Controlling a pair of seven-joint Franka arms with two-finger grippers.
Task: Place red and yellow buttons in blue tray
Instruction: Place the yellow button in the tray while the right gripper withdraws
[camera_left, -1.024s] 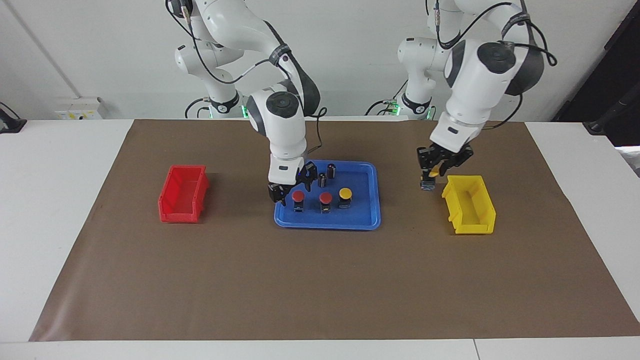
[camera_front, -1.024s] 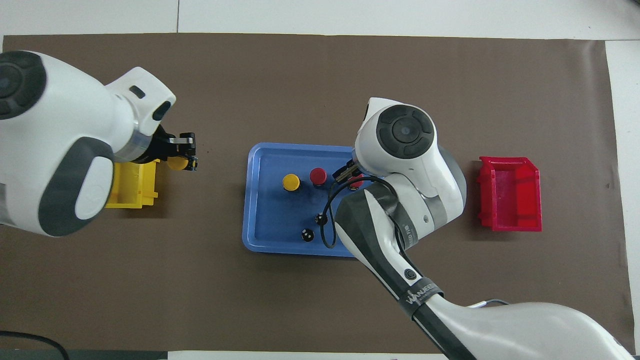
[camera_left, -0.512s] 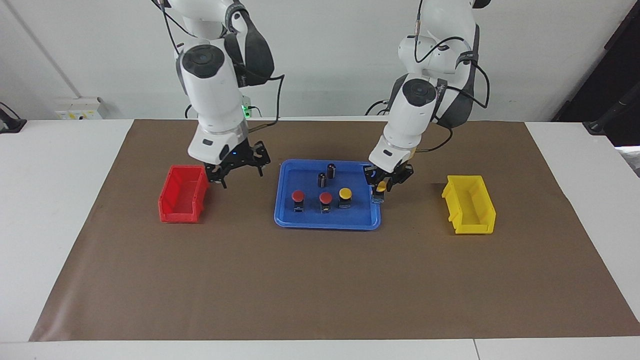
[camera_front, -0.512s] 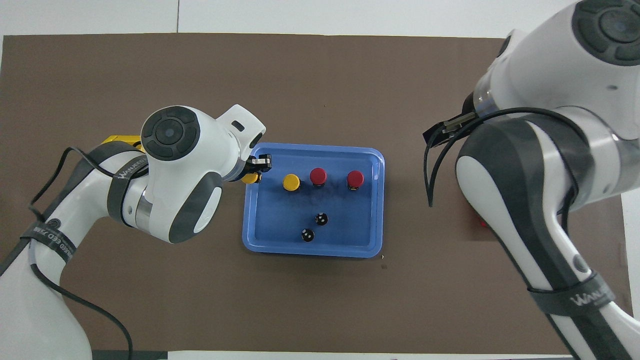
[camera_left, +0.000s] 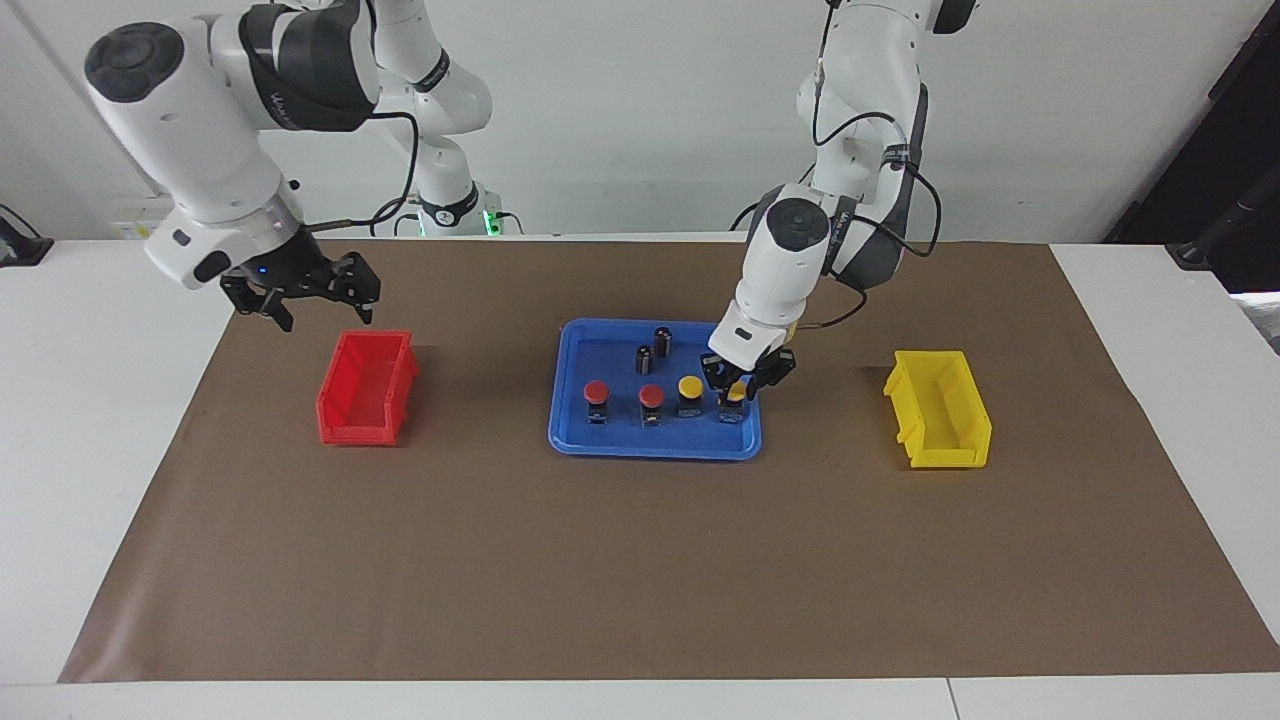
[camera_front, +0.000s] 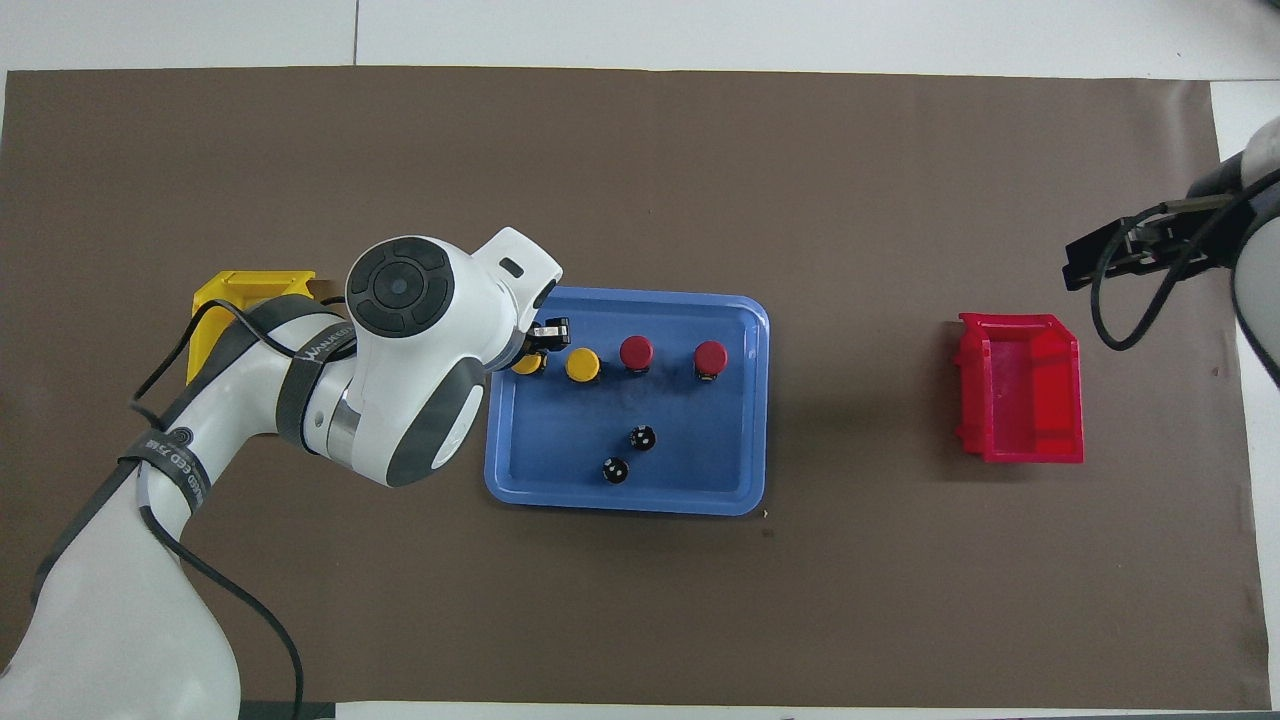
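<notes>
The scene is viewed from two high cameras set half a turn apart. In the facing view, the white counter (camera_left: 120, 480) is seen from across its width, with both arm bases at the top. In the overhead view, the same counter (camera_front: 700, 30) is looked down on steeply from above the robots' end. The wide, shallow blue plastic tray (camera_left: 570, 440) (camera_front: 745, 400) is shared near the centre of both views, as is the brown paper mat (camera_left: 640, 560) (camera_front: 640, 170) beneath that tray.
</notes>
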